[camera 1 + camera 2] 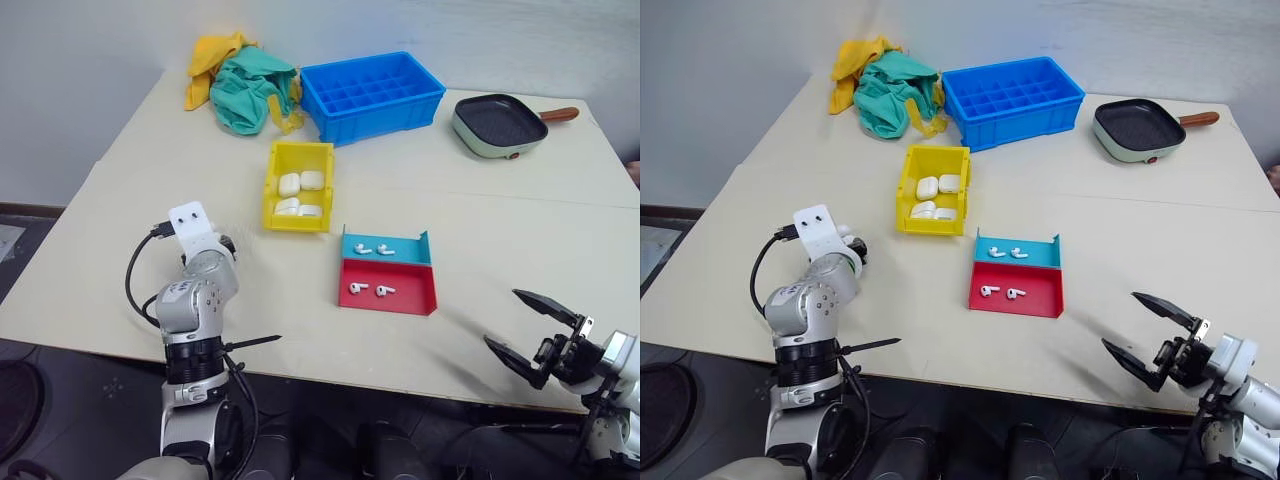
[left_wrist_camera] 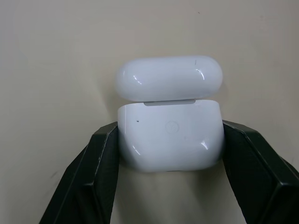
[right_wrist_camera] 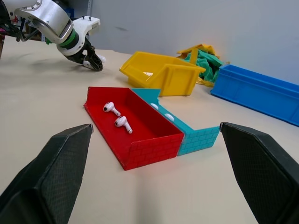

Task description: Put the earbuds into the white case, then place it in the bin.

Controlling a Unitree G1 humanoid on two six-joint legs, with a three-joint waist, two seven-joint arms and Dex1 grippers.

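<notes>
Slippage is the risk: the left pincer clamps the glossy white case, lid ajar, above the surface. The right pincer gapes empty near tiny earbuds; beyond, the bin.

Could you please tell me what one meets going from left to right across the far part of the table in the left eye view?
Yellow cloth → green cloth → blue crate → grill pan.
</notes>
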